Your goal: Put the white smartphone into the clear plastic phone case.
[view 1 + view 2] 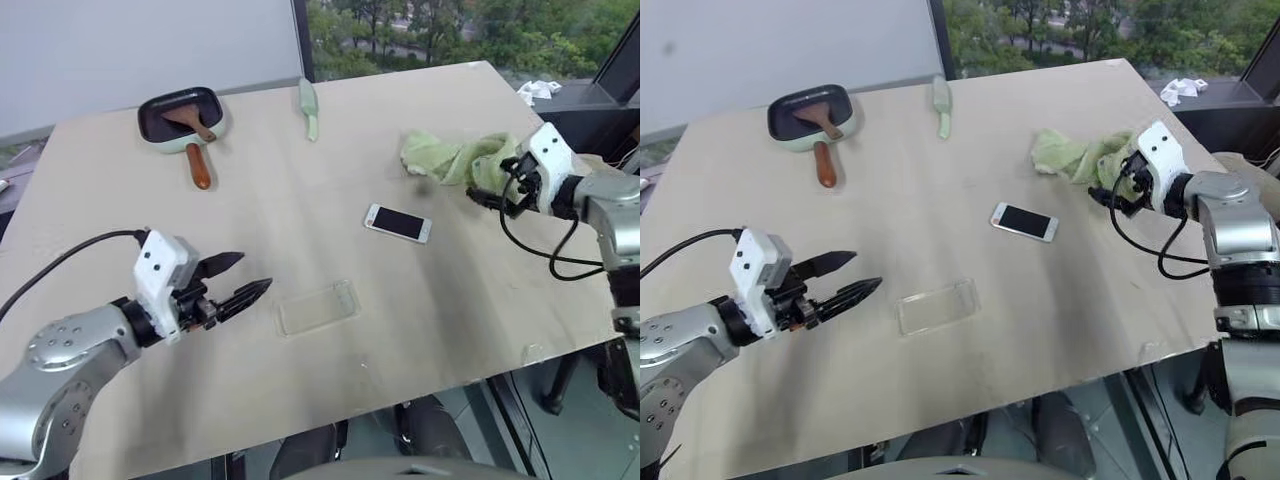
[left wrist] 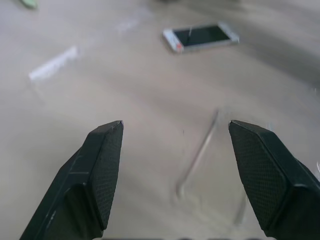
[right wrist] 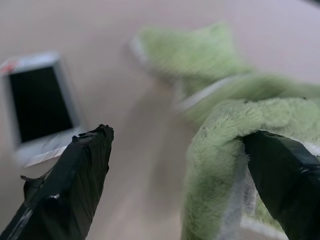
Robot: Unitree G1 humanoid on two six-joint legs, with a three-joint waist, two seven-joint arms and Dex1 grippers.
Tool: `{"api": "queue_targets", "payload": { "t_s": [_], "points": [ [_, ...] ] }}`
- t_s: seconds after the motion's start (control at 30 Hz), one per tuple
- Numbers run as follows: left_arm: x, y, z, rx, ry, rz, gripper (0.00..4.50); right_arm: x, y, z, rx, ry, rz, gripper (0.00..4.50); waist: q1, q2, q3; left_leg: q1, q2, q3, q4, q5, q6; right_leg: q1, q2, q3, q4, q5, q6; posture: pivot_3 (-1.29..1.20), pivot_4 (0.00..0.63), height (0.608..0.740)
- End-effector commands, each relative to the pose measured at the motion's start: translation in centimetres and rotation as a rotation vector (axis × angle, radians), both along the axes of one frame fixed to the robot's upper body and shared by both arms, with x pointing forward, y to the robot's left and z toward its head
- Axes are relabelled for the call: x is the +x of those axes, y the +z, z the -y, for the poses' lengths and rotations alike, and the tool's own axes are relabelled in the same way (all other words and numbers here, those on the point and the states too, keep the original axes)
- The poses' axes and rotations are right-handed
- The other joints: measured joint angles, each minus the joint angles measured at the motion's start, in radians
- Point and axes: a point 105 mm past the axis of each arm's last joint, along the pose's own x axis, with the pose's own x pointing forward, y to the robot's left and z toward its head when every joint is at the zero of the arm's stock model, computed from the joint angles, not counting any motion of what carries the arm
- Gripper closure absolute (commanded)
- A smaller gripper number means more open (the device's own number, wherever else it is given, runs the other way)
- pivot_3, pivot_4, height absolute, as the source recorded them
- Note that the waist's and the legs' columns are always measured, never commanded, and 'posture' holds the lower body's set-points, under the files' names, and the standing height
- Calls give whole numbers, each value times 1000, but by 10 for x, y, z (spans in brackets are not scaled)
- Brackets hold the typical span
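The white smartphone (image 1: 398, 222) lies flat, screen up, on the beige table (image 1: 300, 200), right of centre. Nearer the front edge, the clear plastic phone case (image 1: 318, 307) lies flat and empty, apart from the phone. My left gripper (image 1: 254, 271) hovers open just left of the case, pointing at it; in the left wrist view the case (image 2: 215, 165) lies ahead of the spread fingers and the phone (image 2: 201, 36) beyond. My right gripper (image 1: 478, 196) is open to the right of the phone, at the edge of a green cloth (image 1: 455, 155); a fold of that cloth (image 3: 225, 65) lies against one finger.
A dark pan (image 1: 180, 115) with a wooden spatula and a brown handle sits at the back left. A pale green utensil (image 1: 309, 105) lies at the back centre. The table's right edge (image 1: 575, 250) runs close behind my right arm.
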Motion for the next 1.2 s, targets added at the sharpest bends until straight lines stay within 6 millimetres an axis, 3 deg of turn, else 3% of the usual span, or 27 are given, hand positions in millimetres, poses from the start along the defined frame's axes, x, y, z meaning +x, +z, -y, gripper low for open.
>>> {"api": "queue_targets", "payload": {
  "t_s": [0.03,0.13,0.2,0.27,0.33,0.47,0.6,0.7,0.8,0.9,0.97,1.2],
  "points": [
    [-7,2,-12,48,-3,23,1020,-9,23,13,-109,-5,67,69,4,0,0,0,0,0,0,0,0,0,0,0,0,0,0,0,150,740],
    [-10,-1,-22,63,24,18,1020,-6,34,50,-231,-145,107,69,11,0,0,0,0,0,0,0,0,0,0,-1,0,0,0,0,150,740],
    [-15,-1,-21,42,8,17,1020,-9,43,57,-233,-146,124,69,11,0,0,0,0,0,0,0,0,0,-1,-1,0,0,0,0,150,740],
    [-23,-3,-17,3,-26,-1,1020,-15,49,37,-156,-55,127,69,8,0,0,0,0,0,0,0,0,0,-1,-1,0,0,0,0,150,740],
    [-29,-10,-20,13,-41,-28,1020,-22,46,1,-106,94,157,69,-1,0,0,0,1,1,0,0,0,0,0,0,-1,0,0,0,150,740],
    [-27,-22,-28,52,-39,-47,1020,-50,20,-61,23,379,93,69,2,0,0,1,4,1,0,0,0,1,-1,-1,-1,1,-2,0,150,740],
    [-24,-25,-29,71,-43,-42,1020,-77,19,-98,169,552,38,69,17,0,1,-1,3,0,1,0,0,1,-2,-3,-1,1,-2,0,150,740],
    [-25,-27,-28,69,-54,-44,1020,-91,7,-118,197,638,-26,69,19,-1,1,-1,2,-1,2,0,0,1,-2,-4,-1,1,-2,0,150,740],
    [-26,-24,-28,56,-57,-39,1020,-59,-6,-118,200,494,8,69,15,-3,0,-1,2,-2,1,-1,0,1,-2,-5,-2,1,-2,0,150,740],
    [-35,-18,-27,-13,-102,-91,1020,-24,-41,-102,40,374,13,69,7,-3,0,1,2,0,1,0,0,1,-2,-5,0,2,-3,0,150,740],
    [-38,-13,-27,5,-130,-94,1020,-4,-53,-96,39,280,-1,69,7,-2,0,1,1,1,1,0,0,1,-1,-6,0,2,-3,0,150,740],
    [-39,6,-19,24,-169,-57,1020,22,-77,-94,18,203,-57,69,-3,-2,0,1,2,1,0,0,0,0,0,-5,0,2,-3,0,150,740]
  ]
}}
